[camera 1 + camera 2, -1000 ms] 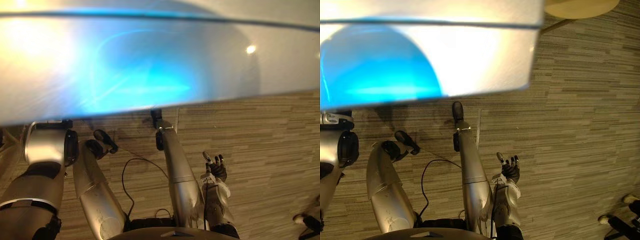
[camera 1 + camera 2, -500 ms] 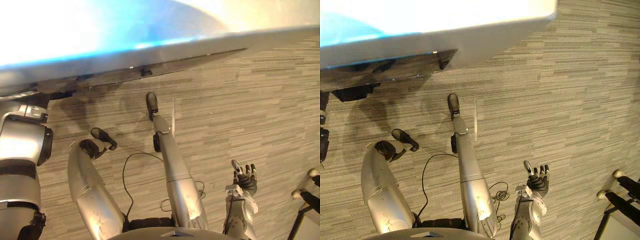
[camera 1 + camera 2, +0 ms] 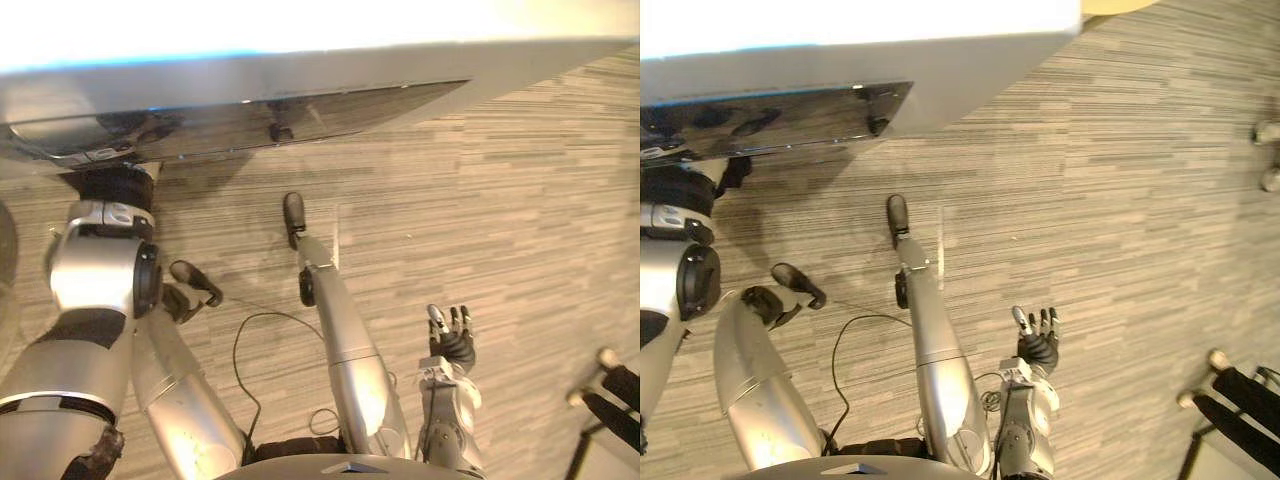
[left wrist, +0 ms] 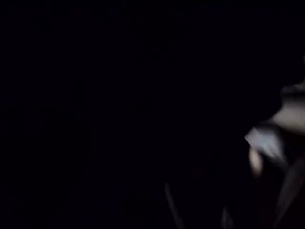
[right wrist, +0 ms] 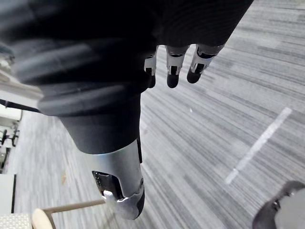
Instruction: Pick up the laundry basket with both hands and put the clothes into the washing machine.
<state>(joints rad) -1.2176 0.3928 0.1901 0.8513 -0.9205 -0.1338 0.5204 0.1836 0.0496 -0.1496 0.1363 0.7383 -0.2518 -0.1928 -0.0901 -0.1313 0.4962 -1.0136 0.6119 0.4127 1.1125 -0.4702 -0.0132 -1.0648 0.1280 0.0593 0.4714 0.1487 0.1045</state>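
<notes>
The washing machine (image 3: 300,80) is a pale grey-white body across the top of both eye views, with a glossy dark panel (image 3: 780,115) along its lower face. My left arm (image 3: 100,280) rises at the left, and its dark ribbed wrist (image 3: 112,186) ends at the machine's edge, where the hand is hidden. The left wrist view is almost black, with a pale patch (image 4: 267,140) at one side. My right hand (image 3: 455,340) hangs low at the right over the floor, open, with straight fingers (image 5: 172,71) holding nothing.
Striped grey carpet (image 3: 1120,200) covers the floor, with a pale tape line (image 3: 940,250) on it. A black wheeled stand (image 3: 1230,395) sits at the lower right, and a round pale tabletop (image 3: 1120,4) shows at the top right.
The camera has tilted, so the machine now sits higher in the picture and its blue glow has shrunk to a thin line along its edge. My left arm shows further up towards the machine. The right hand stays open.
</notes>
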